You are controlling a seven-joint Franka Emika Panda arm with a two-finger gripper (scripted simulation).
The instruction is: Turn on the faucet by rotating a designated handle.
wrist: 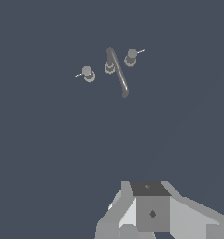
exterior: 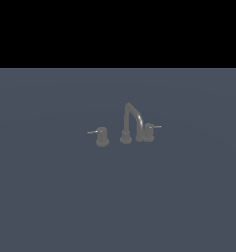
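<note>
The faucet (exterior: 131, 118) is a small grey-brown set with a tall arched spout on a round base. The handle (exterior: 102, 136) stands apart on the exterior view's left, its thin pale lever (exterior: 93, 132) pointing left. A matching handle (exterior: 148, 132) sits on the spout's other side. The wrist view shows the faucet (wrist: 117, 70) from above and far off, with the handle (wrist: 88, 73) beside it. My gripper (wrist: 151, 205) shows only as grey blocks at the frame's edge, well away from the faucet. Its jaws cannot be made out. The arm does not show in the exterior view.
The faucet stands on a flat blue-grey surface (exterior: 51, 197) that runs across both views. A black band fills the top of the exterior view.
</note>
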